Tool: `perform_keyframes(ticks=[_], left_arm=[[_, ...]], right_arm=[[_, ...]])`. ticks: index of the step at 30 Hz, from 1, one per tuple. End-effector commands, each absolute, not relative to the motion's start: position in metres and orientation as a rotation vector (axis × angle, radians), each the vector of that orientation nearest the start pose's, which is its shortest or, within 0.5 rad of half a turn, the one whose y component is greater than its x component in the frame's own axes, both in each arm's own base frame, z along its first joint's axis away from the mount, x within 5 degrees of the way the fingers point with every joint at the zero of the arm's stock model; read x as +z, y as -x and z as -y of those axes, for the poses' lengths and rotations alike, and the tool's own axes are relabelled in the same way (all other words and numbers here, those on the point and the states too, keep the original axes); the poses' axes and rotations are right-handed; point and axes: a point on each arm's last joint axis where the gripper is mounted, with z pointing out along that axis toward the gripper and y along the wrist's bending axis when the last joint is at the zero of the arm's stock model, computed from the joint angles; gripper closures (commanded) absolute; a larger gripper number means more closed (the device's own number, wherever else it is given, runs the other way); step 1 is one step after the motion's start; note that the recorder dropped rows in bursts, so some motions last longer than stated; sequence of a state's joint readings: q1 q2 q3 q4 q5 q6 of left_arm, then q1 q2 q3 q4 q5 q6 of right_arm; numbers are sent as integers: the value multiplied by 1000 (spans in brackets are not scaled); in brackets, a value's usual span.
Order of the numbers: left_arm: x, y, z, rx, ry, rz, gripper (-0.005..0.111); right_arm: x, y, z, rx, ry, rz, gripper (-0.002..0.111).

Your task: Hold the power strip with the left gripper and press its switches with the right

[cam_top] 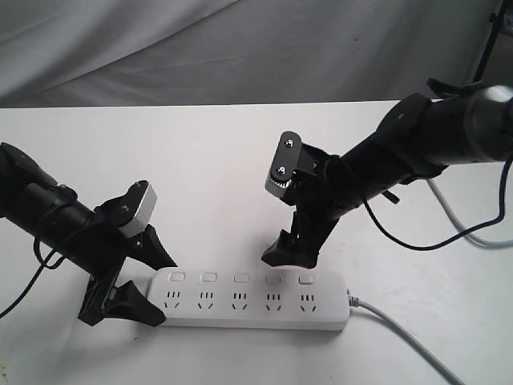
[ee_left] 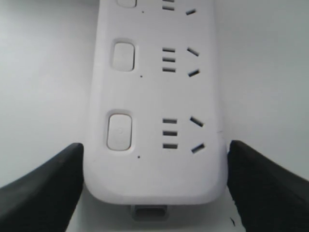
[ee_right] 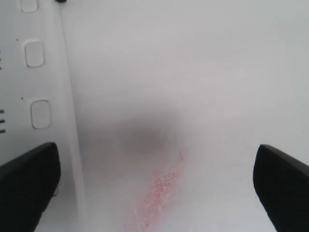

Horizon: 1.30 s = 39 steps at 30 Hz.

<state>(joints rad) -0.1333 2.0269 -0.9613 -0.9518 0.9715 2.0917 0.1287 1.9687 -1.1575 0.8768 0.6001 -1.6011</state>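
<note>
The white power strip (cam_top: 252, 309) lies flat near the table's front edge, its row of several switches (cam_top: 240, 278) along the far side and its grey cable (cam_top: 401, 335) leaving at the right. My left gripper (cam_top: 164, 290) straddles the strip's left end. In the left wrist view its black fingers (ee_left: 48, 188) press against both long sides of the power strip (ee_left: 154, 164), beside the end switch (ee_left: 119, 131). My right gripper (cam_top: 290, 255) hovers just behind the strip, near the fourth switch. It is wide open (ee_right: 154, 193) over bare table, with the strip's edge (ee_right: 48, 82) off to one side.
The white table (cam_top: 208, 176) extends behind the strip. A grey cloth backdrop (cam_top: 240, 48) hangs at the back. Grey and black cables (cam_top: 473, 234) trail at the right. A faint red smear (ee_right: 161, 186) marks the table under the right gripper.
</note>
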Motion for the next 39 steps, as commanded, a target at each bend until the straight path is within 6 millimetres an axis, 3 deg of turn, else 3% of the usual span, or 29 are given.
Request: perform_keyframes(ticks=[1, 21, 33, 39], left_arm=[[97, -300, 104, -895, -1809, -1917, 61], [97, -300, 104, -895, -1809, -1917, 61], [97, -300, 104, -895, -1809, -1917, 61], [97, -300, 104, -895, -1809, -1917, 61]], right_arm=[[166, -370, -89, 343, 1294, -2165, 3], [167, -365, -84, 317, 1340, -2210, 3], [165, -365, -52, 364, 1272, -2294, 3], [165, -363, -50, 394, 1276, -2303, 3]])
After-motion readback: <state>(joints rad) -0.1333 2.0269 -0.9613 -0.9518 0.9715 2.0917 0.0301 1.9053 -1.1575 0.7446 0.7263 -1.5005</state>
